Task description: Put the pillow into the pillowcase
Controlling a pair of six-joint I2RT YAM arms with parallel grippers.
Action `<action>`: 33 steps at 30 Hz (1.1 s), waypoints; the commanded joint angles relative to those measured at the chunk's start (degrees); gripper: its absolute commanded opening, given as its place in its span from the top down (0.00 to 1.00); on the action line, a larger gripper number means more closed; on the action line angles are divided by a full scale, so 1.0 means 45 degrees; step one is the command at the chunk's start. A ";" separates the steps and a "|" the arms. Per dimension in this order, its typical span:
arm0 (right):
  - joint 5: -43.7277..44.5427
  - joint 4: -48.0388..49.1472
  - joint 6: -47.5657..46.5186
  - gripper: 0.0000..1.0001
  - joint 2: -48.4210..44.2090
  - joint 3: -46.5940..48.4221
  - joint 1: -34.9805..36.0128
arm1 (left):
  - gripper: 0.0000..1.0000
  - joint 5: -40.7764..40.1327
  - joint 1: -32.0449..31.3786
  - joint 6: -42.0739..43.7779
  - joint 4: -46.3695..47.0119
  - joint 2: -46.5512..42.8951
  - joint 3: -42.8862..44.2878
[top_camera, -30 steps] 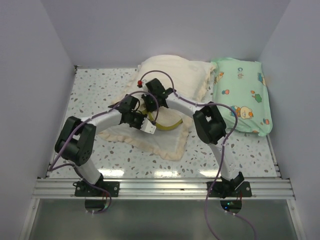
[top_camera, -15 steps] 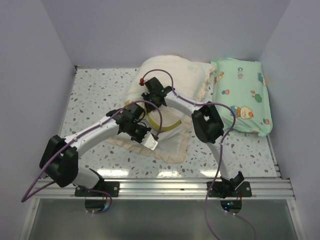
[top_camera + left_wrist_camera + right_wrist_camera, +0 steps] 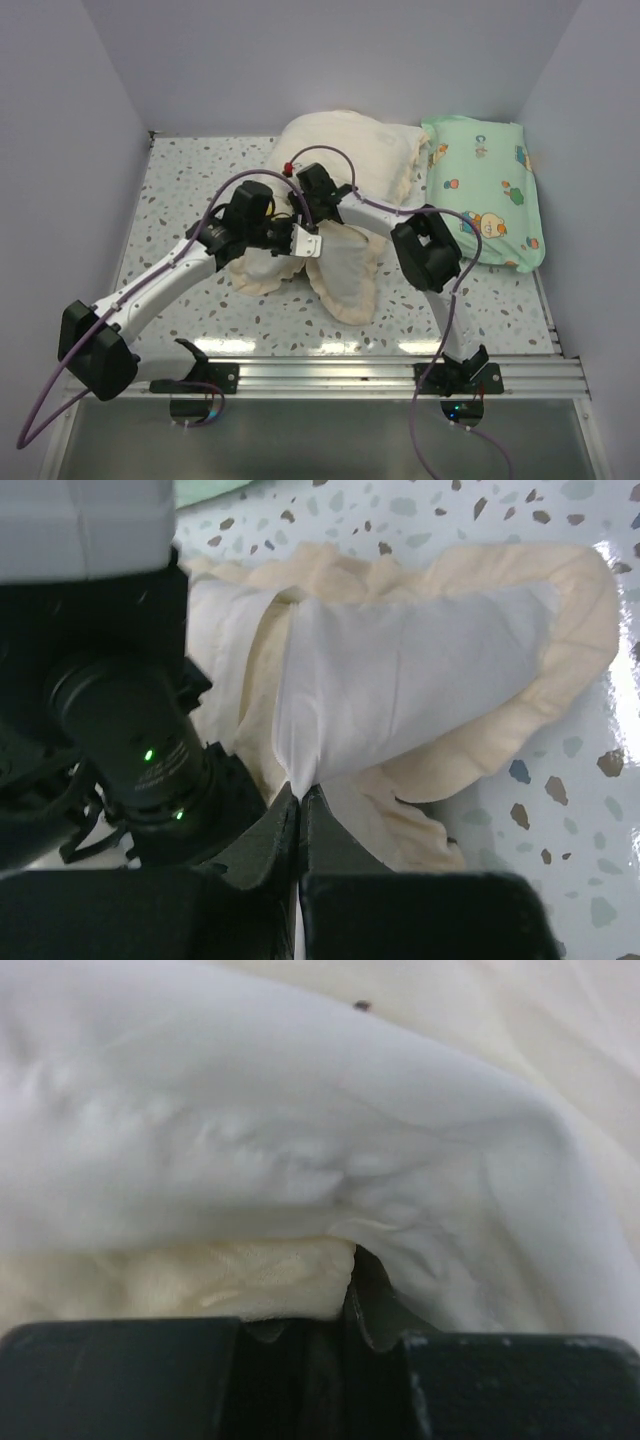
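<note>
Terrazzo table [image 3: 180, 190] | green cartoon pillow [image 3: 490, 195] right of pillowcase [image 3: 345, 275]

The pillowcase [image 3: 345, 270] is soft, limp cloth, smooth in the middle with a crinkly cream frill. The table [image 3: 180, 170] is hard, speckled and shiny. The green pillow [image 3: 485, 190] is smooth printed cloth.
</note>
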 commanded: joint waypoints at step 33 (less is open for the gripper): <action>-0.6204 -0.8654 -1.1047 1.00 -0.1232 -0.3056 0.0147 | 1.00 -0.1208 0.1006 0.0341 0.0166 0.0092 0.1785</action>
